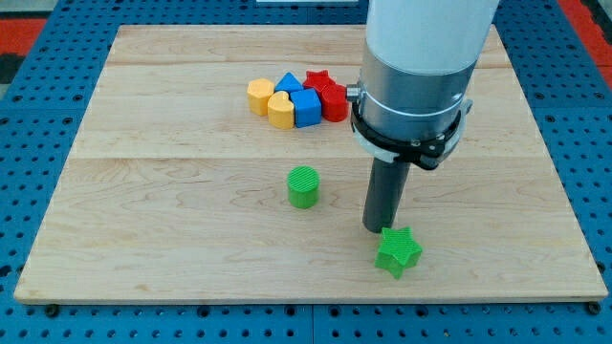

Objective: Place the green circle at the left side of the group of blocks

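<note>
Tool's bare tip (381,229) touches the green star (398,252), gripping nothing. Green circle (303,186) sits alone on the surface (143,191), below the group.

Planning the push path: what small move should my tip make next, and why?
Probably shift my tip toward the view's bottom-right of the green circle. It sits right of the circle, touching the green star; the group's yellow block lies up-left.

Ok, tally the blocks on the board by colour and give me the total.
Green: 2, the green circle and the green star
Yellow: 2
Blue: 2
Red: 2
Total: 8
</note>
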Controlling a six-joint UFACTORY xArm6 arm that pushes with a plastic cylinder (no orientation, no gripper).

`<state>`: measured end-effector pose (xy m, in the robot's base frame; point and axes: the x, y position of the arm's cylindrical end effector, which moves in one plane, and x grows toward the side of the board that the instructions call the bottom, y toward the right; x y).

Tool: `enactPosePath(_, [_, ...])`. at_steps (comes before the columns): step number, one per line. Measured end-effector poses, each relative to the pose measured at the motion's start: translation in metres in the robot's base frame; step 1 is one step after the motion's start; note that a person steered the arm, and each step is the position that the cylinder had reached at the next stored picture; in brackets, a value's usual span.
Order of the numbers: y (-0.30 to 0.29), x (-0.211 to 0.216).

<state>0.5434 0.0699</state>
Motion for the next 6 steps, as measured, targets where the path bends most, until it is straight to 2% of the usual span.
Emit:
enactPosePath(2, [-0.047, 0.031])
enactPosePath(3, [-0.089, 0.023])
enactPosePath(6, [-0.056, -0.031])
